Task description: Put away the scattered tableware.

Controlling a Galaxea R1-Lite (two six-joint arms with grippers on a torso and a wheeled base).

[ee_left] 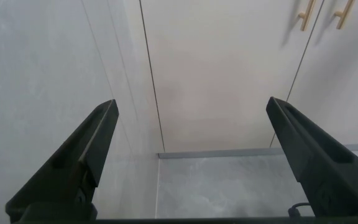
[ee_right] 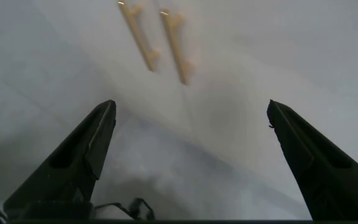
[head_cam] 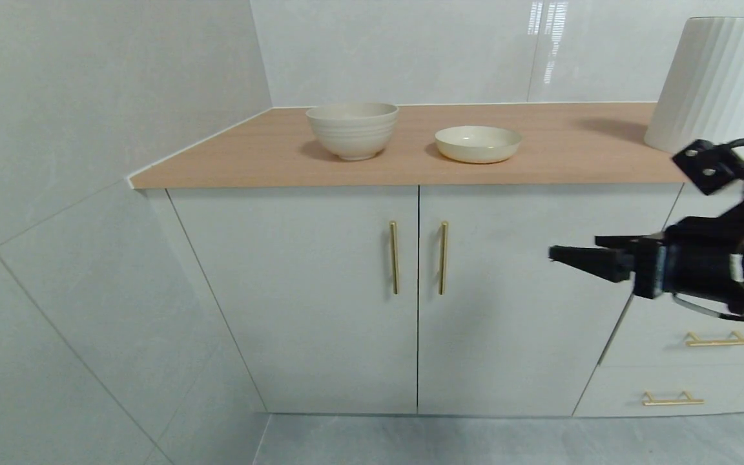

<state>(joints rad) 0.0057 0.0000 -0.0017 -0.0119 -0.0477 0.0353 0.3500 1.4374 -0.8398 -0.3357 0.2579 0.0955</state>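
Two pieces of tableware stand on the wooden countertop [head_cam: 559, 148] in the head view: a deep ribbed cream bowl [head_cam: 352, 129] and, to its right, a shallow cream dish [head_cam: 478, 143]. My right gripper [head_cam: 575, 252] hangs in front of the right cabinet door [head_cam: 514, 297], below counter height and well apart from both dishes. Its own wrist view shows the right gripper [ee_right: 191, 102] open and holding nothing, facing the two gold door handles [ee_right: 160, 37]. My left gripper [ee_left: 191, 102] is open too, holding nothing, held well back from the cabinet's left door [ee_left: 222, 74].
The cabinet's two doors are closed, with gold handles [head_cam: 394, 257] at the centre seam. Drawers with gold pulls [head_cam: 721, 339] sit to the right. A tall white ribbed vessel [head_cam: 721, 84] stands on the counter's right end. Tiled walls close off the left side and back.
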